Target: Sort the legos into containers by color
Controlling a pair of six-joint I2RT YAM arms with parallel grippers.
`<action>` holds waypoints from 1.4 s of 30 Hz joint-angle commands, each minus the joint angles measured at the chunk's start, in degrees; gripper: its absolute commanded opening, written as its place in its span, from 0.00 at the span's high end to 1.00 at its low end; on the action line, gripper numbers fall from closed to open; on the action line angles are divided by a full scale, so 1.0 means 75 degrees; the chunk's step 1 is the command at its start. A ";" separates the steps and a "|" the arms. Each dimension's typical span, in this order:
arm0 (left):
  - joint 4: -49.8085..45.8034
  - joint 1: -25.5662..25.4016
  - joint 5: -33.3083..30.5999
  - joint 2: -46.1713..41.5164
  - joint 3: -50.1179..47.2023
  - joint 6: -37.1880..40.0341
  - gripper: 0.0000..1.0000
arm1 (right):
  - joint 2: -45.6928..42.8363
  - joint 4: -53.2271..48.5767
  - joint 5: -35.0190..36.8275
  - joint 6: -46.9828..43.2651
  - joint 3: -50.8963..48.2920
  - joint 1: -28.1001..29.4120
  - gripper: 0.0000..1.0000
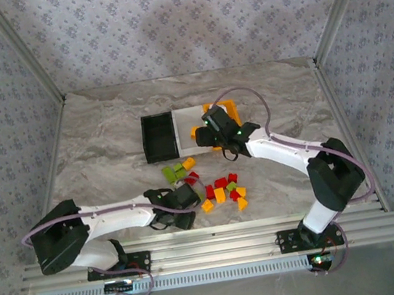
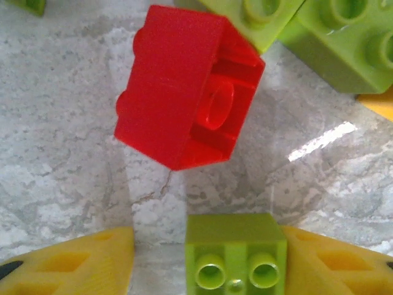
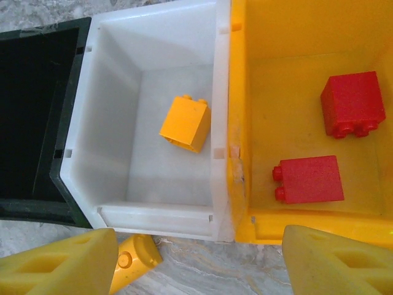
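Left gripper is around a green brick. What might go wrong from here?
The green brick sits off-centre between the fingers of the left gripper, against one and clear of the other, so closing may twist it. The red brick lies close ahead and might get bumped. An orange brick by the right gripper could be knocked.

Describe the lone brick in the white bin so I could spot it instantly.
On the table stands a row of three joined bins: black, white, yellow. Inside the middle white bin lies one brick. It is orange-yellow and alone, whereas the yellow bin beside it holds two red bricks.
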 commanded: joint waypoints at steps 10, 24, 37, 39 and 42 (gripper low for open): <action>-0.0141 -0.0182 -0.0161 -0.0394 0.0027 -0.0239 0.68 | -0.0745 0.0107 0.0337 0.0246 -0.0697 -0.0312 0.27; 0.0700 0.3142 -0.1536 -0.1409 0.2003 0.0246 0.70 | -0.1573 0.0077 0.0385 0.0538 -0.1576 -0.0369 0.27; 0.1234 0.4733 -0.1033 0.2113 0.4291 0.0554 0.63 | -0.2125 -0.0034 0.0277 0.0667 -0.2332 -0.0342 0.27; 0.1029 0.4795 -0.1060 0.2505 0.4635 0.0601 0.59 | -0.2289 -0.0031 0.0224 0.0667 -0.2477 -0.0336 0.27; 0.0932 0.4813 -0.0972 0.2675 0.4894 0.0578 0.47 | -0.2434 -0.0042 0.0039 0.0626 -0.2615 -0.0309 0.26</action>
